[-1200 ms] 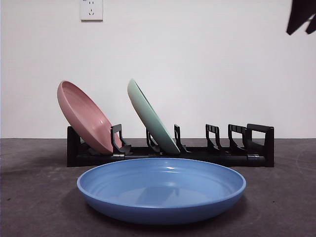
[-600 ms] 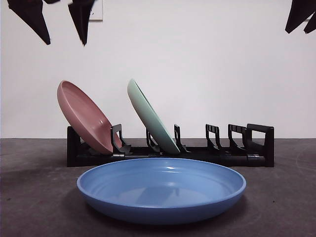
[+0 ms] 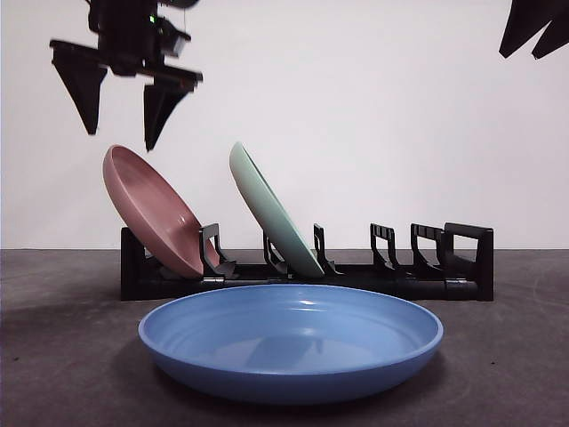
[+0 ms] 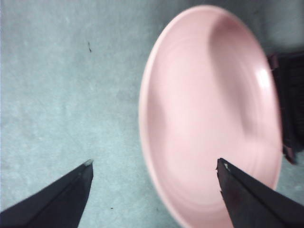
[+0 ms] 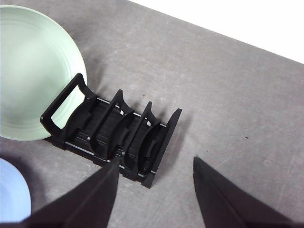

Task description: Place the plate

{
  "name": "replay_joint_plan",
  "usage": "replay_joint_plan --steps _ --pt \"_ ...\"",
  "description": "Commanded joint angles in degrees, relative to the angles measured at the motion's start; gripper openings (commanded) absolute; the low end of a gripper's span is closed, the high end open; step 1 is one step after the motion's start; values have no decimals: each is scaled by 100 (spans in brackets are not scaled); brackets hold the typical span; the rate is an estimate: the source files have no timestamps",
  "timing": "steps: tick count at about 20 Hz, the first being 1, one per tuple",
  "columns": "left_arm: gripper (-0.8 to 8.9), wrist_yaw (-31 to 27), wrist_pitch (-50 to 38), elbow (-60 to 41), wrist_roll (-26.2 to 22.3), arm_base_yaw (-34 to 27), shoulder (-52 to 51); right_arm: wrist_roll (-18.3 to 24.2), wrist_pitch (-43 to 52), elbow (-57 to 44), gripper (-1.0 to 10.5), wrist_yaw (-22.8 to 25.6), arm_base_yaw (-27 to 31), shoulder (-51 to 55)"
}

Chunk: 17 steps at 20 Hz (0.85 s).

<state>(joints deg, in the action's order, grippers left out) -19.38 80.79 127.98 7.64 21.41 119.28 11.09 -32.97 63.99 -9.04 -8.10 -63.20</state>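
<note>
Left gripper [image 3: 122, 138]: jaws spread wide, empty, above pink plate [image 3: 153, 212]
Right gripper [image 5: 156, 164]: jaws apart, empty
Plates: three, pink, green plate [image 3: 274, 212], blue plate [image 3: 291, 341]
Rack [image 3: 400, 267]: one

**Even Light, One Soft View**

Lighting was bright and even. The blue plate [image 3: 291, 342] carried small glints and cast a soft shadow on the bench [image 3: 53, 356]. The left wrist view was blurred and washed out around the pink plate [image 4: 209, 114]; the right wrist view was sharp.

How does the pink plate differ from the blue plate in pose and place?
The pink plate stands tilted in the black rack; the blue plate lies flat on the table, in front of the rack. The open left gripper hangs above the pink one only. Both are round and shallow.
</note>
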Motion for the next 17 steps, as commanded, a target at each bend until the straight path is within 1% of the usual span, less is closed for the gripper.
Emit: replay_joint_plan --steps 1,2,5,7,17 --pt "397 -35 -7 177 61 24 168 -20 57 85 242 0 -20 -35" --pt "393 -37 -81 177 61 24 173 -20 55 85 242 4 -31 -35" --pt "256 -37 -208 177 61 24 173 -20 48 85 242 2 -35 -35" --pt "214 -37 -208 177 61 24 173 -20 35 85 242 4 -35 -35" --pt "204 -37 -195 175 59 -28 195 -20 33 85 242 4 -35 -35"
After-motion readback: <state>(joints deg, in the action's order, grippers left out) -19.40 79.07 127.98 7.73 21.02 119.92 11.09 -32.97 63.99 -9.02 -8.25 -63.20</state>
